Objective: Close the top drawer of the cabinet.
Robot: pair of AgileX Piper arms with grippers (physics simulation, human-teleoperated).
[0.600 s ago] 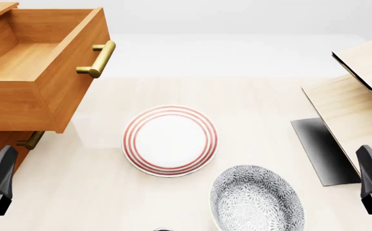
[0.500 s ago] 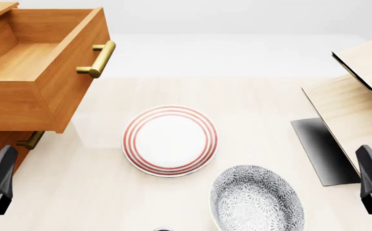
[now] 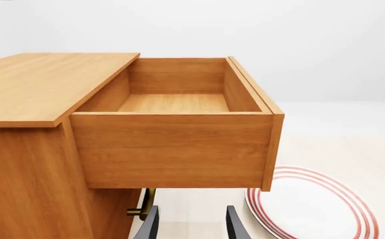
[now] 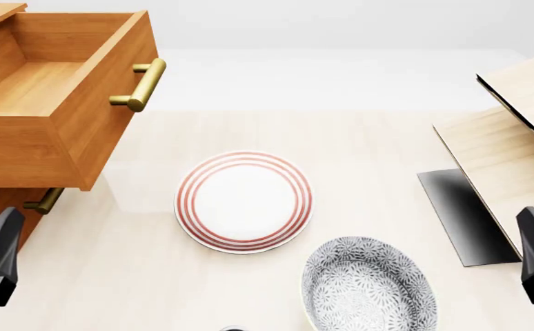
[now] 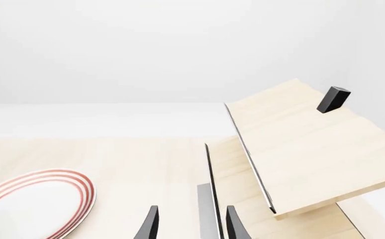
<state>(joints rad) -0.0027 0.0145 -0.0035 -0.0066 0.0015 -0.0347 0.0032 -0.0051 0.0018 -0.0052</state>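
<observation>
Clearly the left gripper (image 3: 191,226), fingers spread and empty, sits nearer the top drawer (image 4: 65,96), which juts from the cabinet (image 3: 33,149) toward the plate side; the right gripper (image 5: 191,224), also spread, is well apart.

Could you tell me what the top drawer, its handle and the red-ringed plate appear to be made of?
The top drawer looks like orange-brown wood with a smooth satin finish: grain lines run along its panels. Its handle looks like brass or brass-coloured metal, golden with a soft sheen. The red-ringed plate looks like glazed ceramic, white and glossy, though a render leaves that open.
</observation>
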